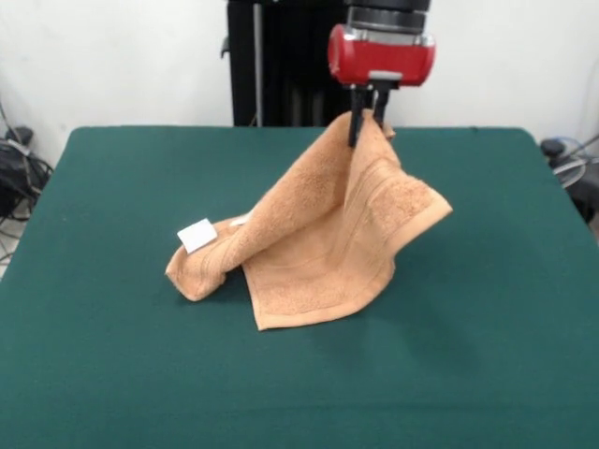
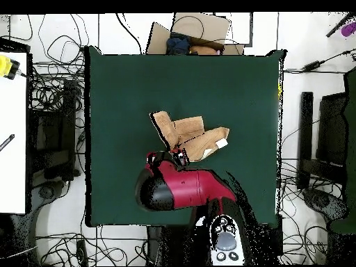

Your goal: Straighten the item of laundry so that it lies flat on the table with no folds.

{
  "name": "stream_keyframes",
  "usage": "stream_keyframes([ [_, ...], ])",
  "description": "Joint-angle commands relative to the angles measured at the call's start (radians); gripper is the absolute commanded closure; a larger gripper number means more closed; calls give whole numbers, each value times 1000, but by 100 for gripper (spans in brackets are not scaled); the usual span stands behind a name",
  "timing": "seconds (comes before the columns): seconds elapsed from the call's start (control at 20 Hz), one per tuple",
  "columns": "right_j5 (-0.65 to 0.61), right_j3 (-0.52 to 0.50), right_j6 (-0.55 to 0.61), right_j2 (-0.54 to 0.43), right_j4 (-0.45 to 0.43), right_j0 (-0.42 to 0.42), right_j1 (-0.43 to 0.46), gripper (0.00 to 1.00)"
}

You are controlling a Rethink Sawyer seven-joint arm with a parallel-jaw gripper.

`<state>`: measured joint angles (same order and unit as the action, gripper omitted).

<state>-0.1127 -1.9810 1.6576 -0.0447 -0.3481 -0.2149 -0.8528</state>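
Tangled cables (image 2: pixel 52 90) and a cardboard box (image 2: pixel 198 28) surround the scene

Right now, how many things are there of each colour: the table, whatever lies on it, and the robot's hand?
Green: 1, the table
Tan-orange: 1, the towel, one corner lifted
White: 2, the labels on the towel
Red and black: 1, the hand, shut on the towel
Total: 5

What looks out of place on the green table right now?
The tan-orange terry towel isn't flat: the claw pinches one corner up so it hangs like a tent, its white-labelled end rolled on the dark green table.
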Motion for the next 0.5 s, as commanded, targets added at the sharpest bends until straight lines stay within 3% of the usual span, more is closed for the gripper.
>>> stream_keyframes([
  [0.05,112,-15,237,88,37,28,120,100],
  [0.5,183,-15,222,139,64,67,156,100],
])
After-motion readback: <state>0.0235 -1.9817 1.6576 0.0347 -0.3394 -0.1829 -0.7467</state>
